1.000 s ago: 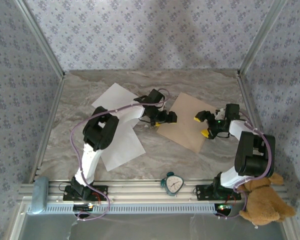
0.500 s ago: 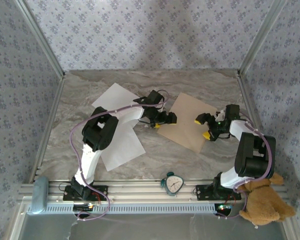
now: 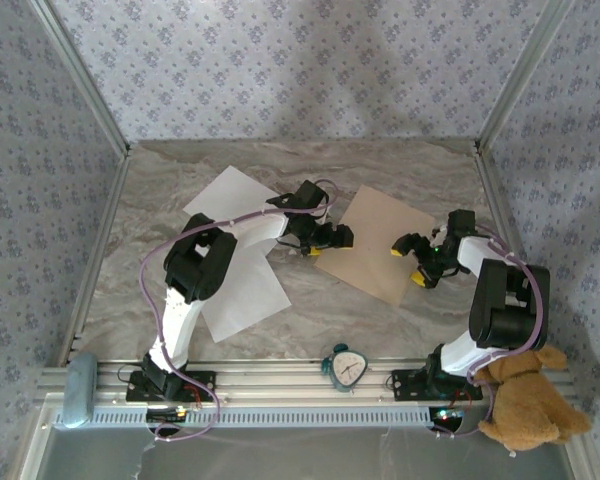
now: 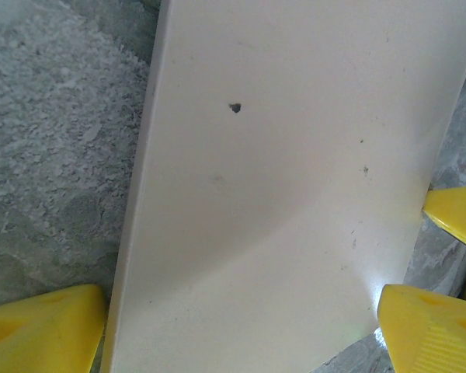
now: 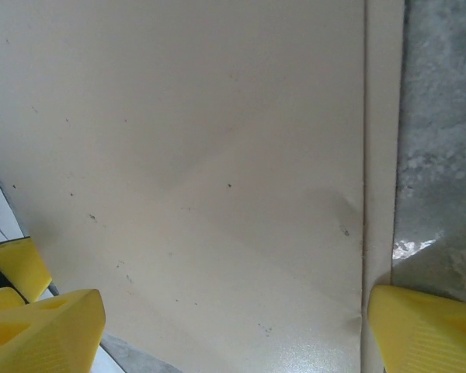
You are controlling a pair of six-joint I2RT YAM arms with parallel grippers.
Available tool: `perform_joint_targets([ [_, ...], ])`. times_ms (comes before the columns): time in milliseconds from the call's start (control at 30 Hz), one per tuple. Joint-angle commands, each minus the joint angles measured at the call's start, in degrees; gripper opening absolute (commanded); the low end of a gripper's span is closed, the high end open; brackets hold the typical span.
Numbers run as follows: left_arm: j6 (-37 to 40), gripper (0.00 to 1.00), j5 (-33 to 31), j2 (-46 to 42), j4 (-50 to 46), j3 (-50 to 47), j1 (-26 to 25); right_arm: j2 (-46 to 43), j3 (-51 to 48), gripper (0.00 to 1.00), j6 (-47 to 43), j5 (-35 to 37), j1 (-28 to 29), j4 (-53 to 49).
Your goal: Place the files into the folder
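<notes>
Right of the table's middle lies the folder [image 3: 380, 245], closed and flat on the marbled top, tan-brown, turned at an angle so that one corner points to my left arm and its near edge faces my right. The files sit left of it, outside its cover: one white sheet [image 3: 225, 195] further back and a second white sheet [image 3: 248, 292] nearer my bases, with my left arm stretched over the place where they meet, so I cannot tell whether they overlap. My left gripper [image 3: 325, 243] hangs over the folder's left corner with its jaws spread wide and nothing held; from its wrist I see the folder [image 4: 287, 194] running up between my yellow fingertips [image 4: 43, 326], and the left gripper [image 4: 237, 330] straddles it from edge to edge. My right gripper [image 3: 408, 265] is over the folder's near right edge, likewise wide open and empty. In its wrist view the cover [image 5: 194, 171] spans the gap of the right gripper [image 5: 233, 330], and a straight crease runs just inside the cover's right edge, with the grey table [image 5: 443, 116] beyond it. Nearer me, a small teal alarm clock [image 3: 346, 367] stands on the metal rail between my bases, and a brown teddy bear [image 3: 525, 402] sits by my right base.
</notes>
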Motion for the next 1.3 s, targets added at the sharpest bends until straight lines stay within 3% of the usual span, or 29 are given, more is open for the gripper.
perform_joint_targets([
  [0, 0.7, 0.91, -1.0, -2.0, -2.3, -0.4, -0.2, 0.1, 1.0, 0.9, -0.6, 1.6, 0.3, -2.4],
  [267, 0.7, 0.9, -0.5, -1.9, -2.4, -0.3, -0.2, 1.3, 0.0, 0.9, 0.2, -1.8, 0.9, 1.2],
  [600, 0.1, 0.86, 1.0, -2.5, -2.0, -0.8, -0.3, -3.4, -1.1, 0.91, 2.0, -12.2, 0.5, 6.9],
  [1267, -2.0, 0.84, 3.5, -5.8, 3.1, -6.3, -0.4, -12.1, -1.0, 0.91, 8.3, -19.2, -0.4, 11.2],
])
